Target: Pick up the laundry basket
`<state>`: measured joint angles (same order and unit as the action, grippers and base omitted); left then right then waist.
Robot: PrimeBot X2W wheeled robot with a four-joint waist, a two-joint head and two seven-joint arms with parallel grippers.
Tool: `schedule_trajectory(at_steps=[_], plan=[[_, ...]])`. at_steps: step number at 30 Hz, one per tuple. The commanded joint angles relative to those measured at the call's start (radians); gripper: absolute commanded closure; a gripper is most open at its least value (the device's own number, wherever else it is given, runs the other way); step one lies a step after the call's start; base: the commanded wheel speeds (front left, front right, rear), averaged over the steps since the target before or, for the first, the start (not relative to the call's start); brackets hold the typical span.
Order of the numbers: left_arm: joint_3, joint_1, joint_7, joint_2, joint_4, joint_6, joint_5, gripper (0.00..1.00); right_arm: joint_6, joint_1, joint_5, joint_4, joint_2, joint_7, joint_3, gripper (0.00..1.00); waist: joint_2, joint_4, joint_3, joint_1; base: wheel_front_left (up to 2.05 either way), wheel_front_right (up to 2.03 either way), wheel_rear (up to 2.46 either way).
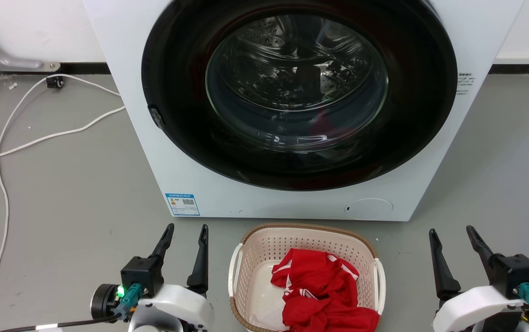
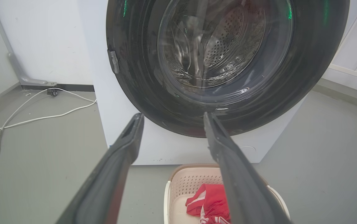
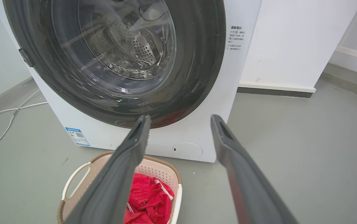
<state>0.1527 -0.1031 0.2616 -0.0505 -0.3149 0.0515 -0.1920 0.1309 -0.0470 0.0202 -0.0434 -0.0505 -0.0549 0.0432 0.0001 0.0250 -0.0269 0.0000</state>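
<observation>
The laundry basket (image 1: 264, 244) is cream, perforated, with a brown woven rim and white side handles; it stands on the floor just in front of the washing machine and holds a red garment (image 1: 324, 290). My left gripper (image 1: 187, 231) is open to the basket's left, fingers pointing up, nothing between them. My right gripper (image 1: 453, 234) is open to the basket's right, apart from it. The basket (image 2: 190, 182) lies low between the left fingers in the left wrist view, and the basket (image 3: 78, 174) sits lower left in the right wrist view.
The white washing machine (image 1: 190, 175) with its shut round glass door (image 1: 296, 83) rises right behind the basket. White cables (image 1: 3, 152) trail over the grey floor at the left. A white wall with a dark skirting runs behind.
</observation>
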Motion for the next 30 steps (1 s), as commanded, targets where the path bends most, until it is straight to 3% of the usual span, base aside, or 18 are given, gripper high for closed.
schedule_trajectory(at_steps=[1,7,16,30], plan=[[-0.001,-0.011,0.005,0.000,0.001,-0.005,0.003,0.00,0.000,-0.007,0.010,0.006,0.000,0.004,0.002,0.00,-0.0001,0.000,-0.003,0.0000,0.00,0.00,0.00],[0.011,-0.035,0.005,0.000,-0.008,-0.001,0.013,0.00,0.000,0.019,0.030,-0.020,0.000,0.027,0.016,0.00,-0.0001,-0.003,-0.055,0.0000,0.00,0.00,0.00],[0.046,-0.144,0.004,0.000,-0.109,-0.003,-0.004,0.00,0.000,0.126,0.036,-0.082,0.000,0.025,0.022,0.00,-0.0001,-0.018,-0.268,0.0000,0.00,0.00,0.00],[0.082,-0.445,-0.005,-0.009,-0.489,0.043,-0.055,0.00,0.000,0.360,0.056,-0.355,0.000,-0.011,0.027,0.00,-0.0001,-0.040,-0.550,0.0000,0.00,0.00,0.00]])
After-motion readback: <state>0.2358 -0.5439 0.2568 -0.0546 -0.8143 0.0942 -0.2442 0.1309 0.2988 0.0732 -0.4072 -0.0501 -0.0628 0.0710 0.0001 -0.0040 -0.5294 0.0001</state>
